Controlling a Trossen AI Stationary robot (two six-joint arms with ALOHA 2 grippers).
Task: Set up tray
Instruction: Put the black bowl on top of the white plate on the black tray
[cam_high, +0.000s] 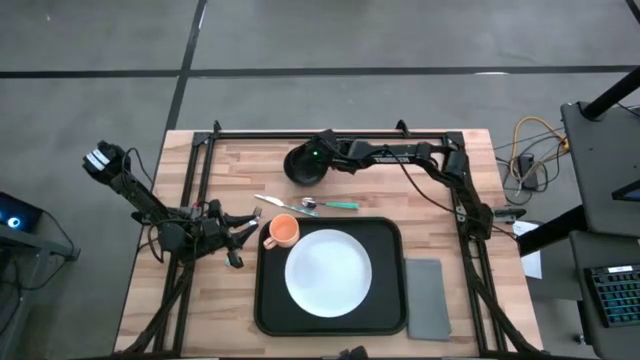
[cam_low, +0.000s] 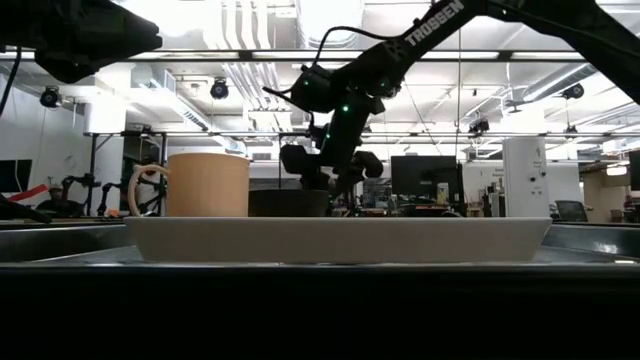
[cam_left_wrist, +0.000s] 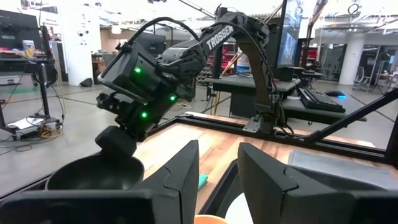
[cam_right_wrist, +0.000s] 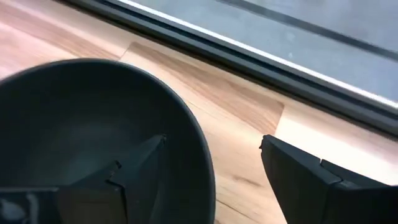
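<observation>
The black tray (cam_high: 390, 305) lies at the table's near middle. The white plate (cam_high: 328, 272) rests in it, and the orange cup (cam_high: 282, 232) stands upright at its far left corner. My left gripper (cam_high: 247, 228) is open, level just left of the cup, whose rim (cam_left_wrist: 211, 219) shows below its fingers. My right gripper (cam_right_wrist: 211, 168) is open above the black bowl (cam_high: 300, 168) at the table's far middle. One finger (cam_right_wrist: 134, 171) is inside the bowl and the other (cam_right_wrist: 305, 177) outside, on either side of its rim (cam_right_wrist: 202, 149).
A knife (cam_high: 272, 203) and a teal-handled spoon (cam_high: 335, 204) lie on the wood between the bowl and the tray. A grey folded napkin (cam_high: 428, 298) lies right of the tray. Black frame rails (cam_high: 200, 170) run along the table's left, right and far edges.
</observation>
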